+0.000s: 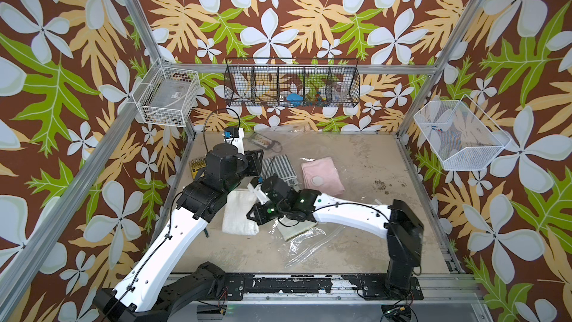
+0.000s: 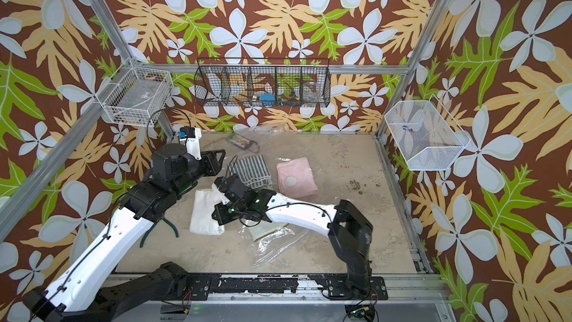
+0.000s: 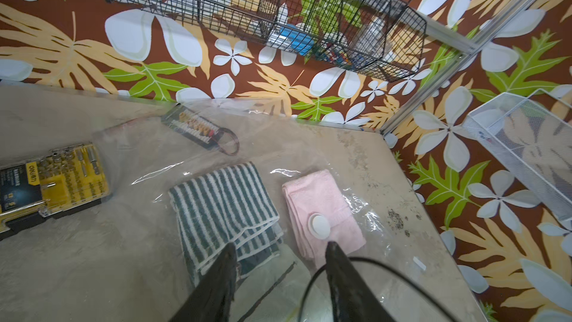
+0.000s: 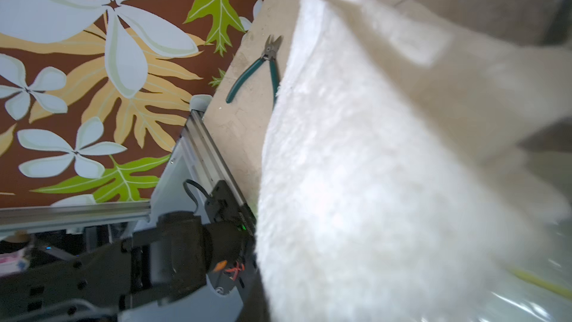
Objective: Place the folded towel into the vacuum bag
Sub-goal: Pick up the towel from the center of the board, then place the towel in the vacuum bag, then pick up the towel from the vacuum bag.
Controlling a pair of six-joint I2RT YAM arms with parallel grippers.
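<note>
The folded towel is white and is left of centre, held off the table in my right gripper. My right gripper is at its right edge. In the right wrist view the folded towel fills the space at the jaws and hides the fingers. The vacuum bag is clear crinkly plastic spread across the middle, with a round white valve. A striped towel, a pink towel and a pale one lie under the plastic. My left gripper hovers open above them, holding nothing.
A yellow bit case sits at the left edge. Green pliers lie left of the white towel. A small tool card lies at the back. Wire baskets hang on the walls.
</note>
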